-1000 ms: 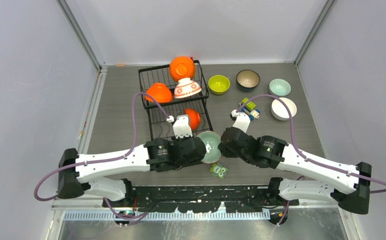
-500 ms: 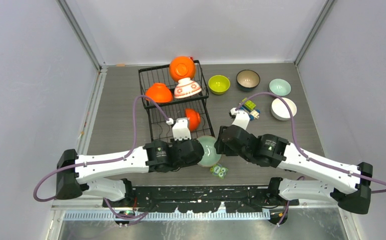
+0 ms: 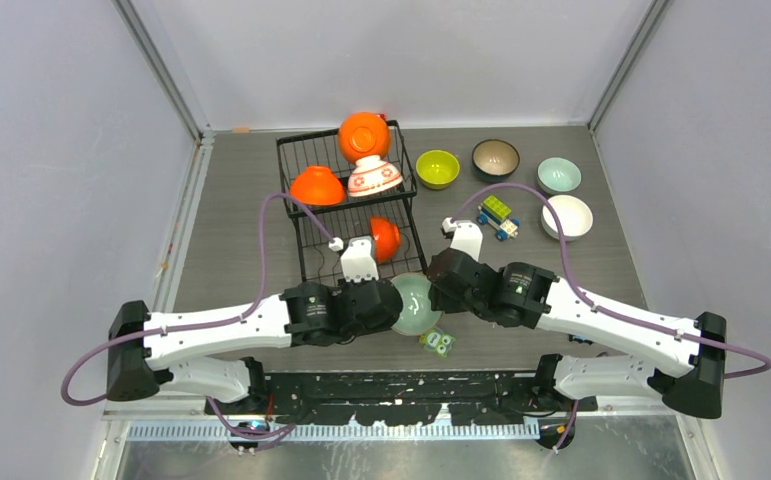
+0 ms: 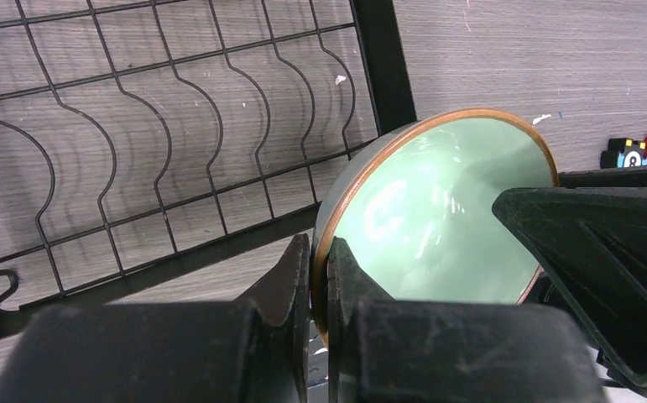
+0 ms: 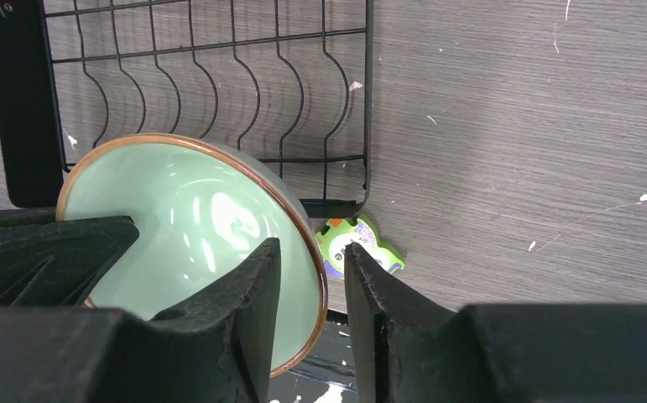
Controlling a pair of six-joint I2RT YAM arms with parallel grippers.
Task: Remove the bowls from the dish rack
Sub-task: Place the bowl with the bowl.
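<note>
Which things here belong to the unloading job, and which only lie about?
Job: dish rack; three orange bowls and floral bowl in it; mint bowl in the left pincer; four bowls on the table.
Lying about: toy blocks; green toy figure.

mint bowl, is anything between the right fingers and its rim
Nothing visible stands between them. The right gripper straddles the rim of the mint bowl, with one of its fingers inside and one outside and a small gap left. The left gripper pinches the rim on the opposite side, away from that spot.
</note>
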